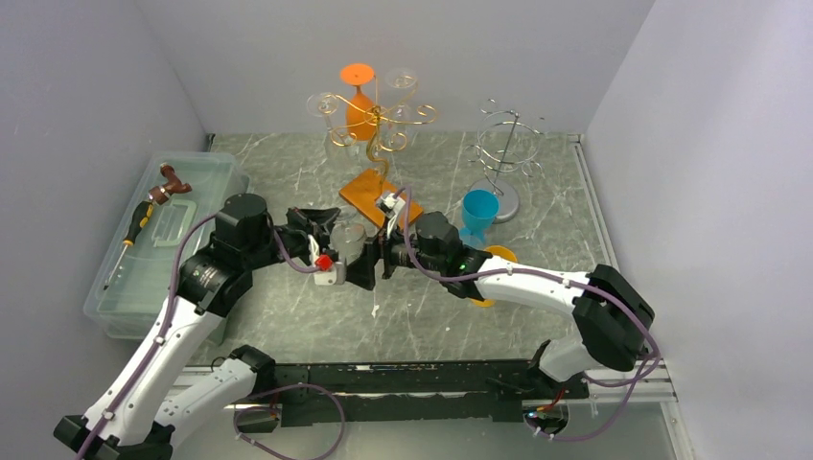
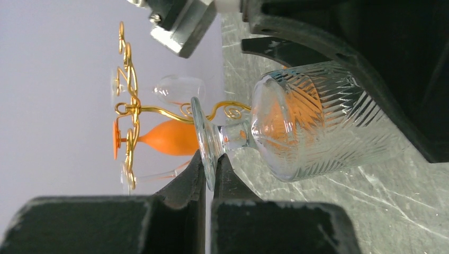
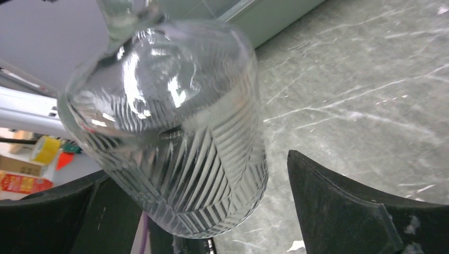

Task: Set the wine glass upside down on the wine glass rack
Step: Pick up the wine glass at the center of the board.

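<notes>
A clear ribbed wine glass [image 1: 348, 240] is held above the table between my two grippers. My left gripper [image 1: 331, 251] is shut on the rim of the glass's foot [image 2: 204, 138], with the bowl [image 2: 317, 121] pointing away from it in the left wrist view. My right gripper [image 1: 370, 259] is open, and its fingers [image 3: 360, 211] stand on both sides of the bowl [image 3: 174, 137]. The bowl lies close to one finger, with a gap to the other. The gold wire rack [image 1: 376, 129] stands behind on an orange base, with an orange glass [image 1: 358, 101] and clear glasses hanging upside down on it.
A silver wire rack [image 1: 505, 153] stands at the back right, with a blue glass [image 1: 479, 216] in front of it. A yellow object [image 1: 500, 255] lies under my right arm. A clear plastic bin [image 1: 158, 244] with tools sits at the left edge.
</notes>
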Motion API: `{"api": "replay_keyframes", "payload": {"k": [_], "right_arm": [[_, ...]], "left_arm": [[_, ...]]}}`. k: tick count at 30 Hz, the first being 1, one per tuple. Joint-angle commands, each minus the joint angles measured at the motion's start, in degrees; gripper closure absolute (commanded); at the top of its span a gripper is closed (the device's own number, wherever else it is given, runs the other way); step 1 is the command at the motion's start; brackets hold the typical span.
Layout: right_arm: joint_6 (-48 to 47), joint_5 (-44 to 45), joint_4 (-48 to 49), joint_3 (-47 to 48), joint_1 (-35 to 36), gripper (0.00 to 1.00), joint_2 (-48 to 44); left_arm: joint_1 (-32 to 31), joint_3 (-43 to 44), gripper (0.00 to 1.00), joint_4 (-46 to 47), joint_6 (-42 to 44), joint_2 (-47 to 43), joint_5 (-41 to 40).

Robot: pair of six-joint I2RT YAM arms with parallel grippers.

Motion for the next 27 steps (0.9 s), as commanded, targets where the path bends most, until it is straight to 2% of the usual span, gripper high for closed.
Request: {"api": "replay_keyframes", "payload": {"k": [1, 9, 14, 21, 24, 27], "right_arm": [[-3.38, 3.44, 2.52, 0.79, -0.23, 0.00, -3.00], [-5.85, 3.66, 3.63, -1.45, -0.36, 0.01, -8.34], [-4.91, 0.42, 2.56, 0.37, -0.41, 0.06, -6.14], [-4.55, 0.31, 3.78, 0.07, -0.41, 0.05, -4.78], [-4.42, 0.74, 5.62, 0.60, -0.41, 0.14, -4.27], [-4.08, 1.91, 6.50, 1.95, -0.36, 0.33, -2.76]], "left_arm": [[-0.24, -0.70, 1.00, 3.13, 4.10, -1.72, 4.23], [-0.24, -1.61, 1.00, 5.83, 4.58, -1.32, 3.20], [-0.31, -1.11, 1.00, 8.34, 4.31, -0.56, 3.11], [-0.33, 0.87, 1.00, 8.88, 3.59, 0.90, 2.61], [-0.33, 0.38, 1.00, 9.48, 3.34, 0.79, 2.62], [-0.33, 0.83, 1.00, 10.05, 2.43, 1.17, 2.52]]}}
